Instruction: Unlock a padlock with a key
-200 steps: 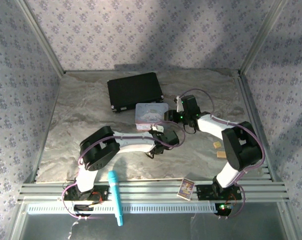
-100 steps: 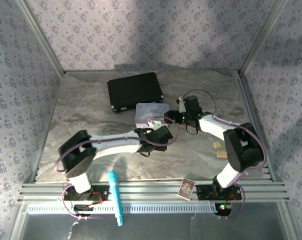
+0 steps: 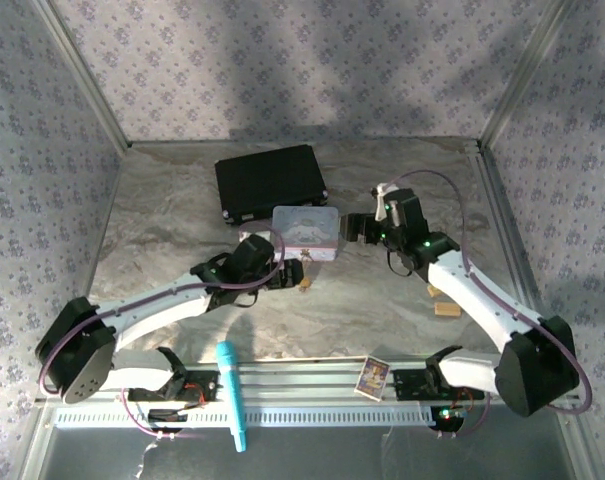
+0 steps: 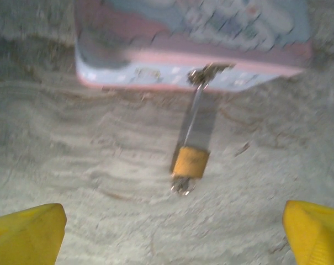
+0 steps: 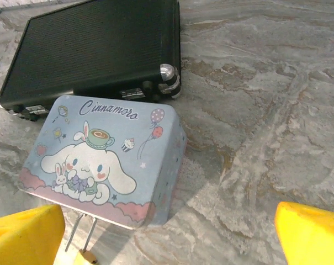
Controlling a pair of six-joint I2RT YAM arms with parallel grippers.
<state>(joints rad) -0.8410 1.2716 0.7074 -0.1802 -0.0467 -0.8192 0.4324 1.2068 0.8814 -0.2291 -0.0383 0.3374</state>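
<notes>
Padlock (image 4: 189, 161) lies on the grey marbled tabletop (image 3: 172, 240), the broadest thing in sight. Toward the back sits a black case (image 3: 270, 180), and just in front of it a pastel tin box (image 3: 306, 230). Left hand (image 4: 169, 237) hovers near the lock, its yellow fingers spread wide and empty. Right hand (image 5: 167, 237), equally wide and empty, looks down on the tin's lid. The brass lock's thin shackle reaches to the tin's front clasp. A small silvery bit at its lower end, perhaps the key (image 4: 181, 189), is too blurred to be sure.

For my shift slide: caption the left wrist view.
Open left gripper faces the brass padlock hooked to the pastel tin.
</notes>
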